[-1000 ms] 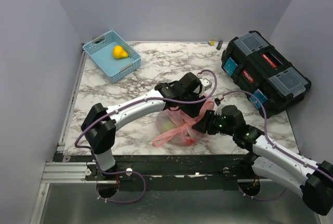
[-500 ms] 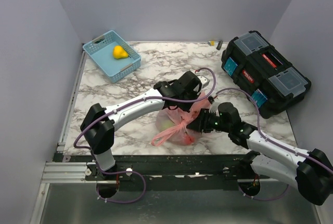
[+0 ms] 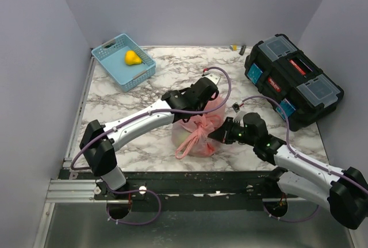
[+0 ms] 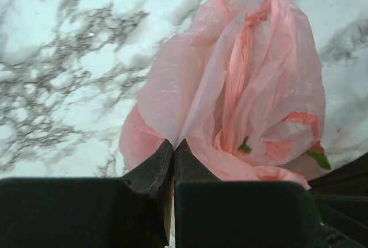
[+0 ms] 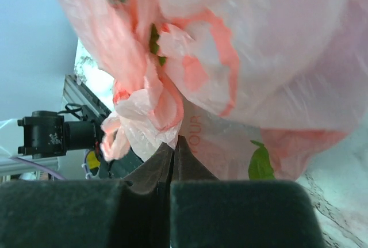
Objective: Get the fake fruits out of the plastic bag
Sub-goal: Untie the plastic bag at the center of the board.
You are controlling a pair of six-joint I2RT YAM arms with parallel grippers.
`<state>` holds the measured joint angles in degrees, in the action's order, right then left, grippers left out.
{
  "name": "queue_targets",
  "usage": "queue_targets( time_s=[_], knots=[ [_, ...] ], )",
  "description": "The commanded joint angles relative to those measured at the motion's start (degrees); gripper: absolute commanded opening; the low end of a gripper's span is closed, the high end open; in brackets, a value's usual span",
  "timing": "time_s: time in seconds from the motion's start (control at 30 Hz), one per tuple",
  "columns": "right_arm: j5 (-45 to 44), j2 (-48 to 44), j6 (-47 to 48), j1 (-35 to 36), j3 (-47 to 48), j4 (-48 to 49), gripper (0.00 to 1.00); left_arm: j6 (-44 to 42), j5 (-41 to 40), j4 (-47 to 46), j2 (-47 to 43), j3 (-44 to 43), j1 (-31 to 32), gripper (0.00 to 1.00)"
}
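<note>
Two grips hold: our left jaws and right jaws are each clamped on film of the plastic bag (image 3: 201,136), sitting on the bench (image 3: 144,90) between our arms, fake fruits (image 3: 185,138) inside. Pulling apart too hard could tear it, scattering fruit.

Plastic bag (image 3: 198,138): thin, crinkly, translucent pink film; table (image 3: 172,69) smooth marble-look; toolbox (image 3: 293,78) matt blk plastic.

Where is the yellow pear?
In the top view, the yellow pear lies inside the light blue basket in the far left corner, away from the pink bag.
</note>
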<state>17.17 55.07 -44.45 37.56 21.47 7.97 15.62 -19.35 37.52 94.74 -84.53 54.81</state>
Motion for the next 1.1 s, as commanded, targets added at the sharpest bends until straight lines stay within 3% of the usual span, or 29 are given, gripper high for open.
queue_targets(
  time_s=[0.0,0.13,0.3,0.57,0.8,1.07],
  knots=[
    [-3.62,-1.06,-1.41,0.32,-0.77,-2.04,0.01,0.49,-15.66,-2.53,-5.70,2.56,-0.05,0.00],
    [-5.07,-2.16,-1.81,0.32,-1.07,-4.31,0.01,-0.72,-21.54,-4.01,-7.65,4.17,-0.52,0.00],
    [-9.06,-5.37,-2.01,0.31,-1.94,-9.60,0.01,-0.65,-21.95,-4.42,-9.10,4.77,-2.82,0.00],
    [-14.98,-11.61,-0.74,0.32,-1.43,-18.74,0.02,-0.20,-15.28,-4.32,-10.05,4.70,-5.41,0.00],
    [-10.13,-7.08,14.85,0.33,13.18,-26.09,0.33,-0.85,-6.04,-4.15,-9.25,3.45,-5.41,0.00],
    [-7.00,4.83,19.80,1.96,27.58,-27.33,0.44,-0.68,-3.46,-3.11,-8.01,2.31,-5.41,0.00]
  ],
)
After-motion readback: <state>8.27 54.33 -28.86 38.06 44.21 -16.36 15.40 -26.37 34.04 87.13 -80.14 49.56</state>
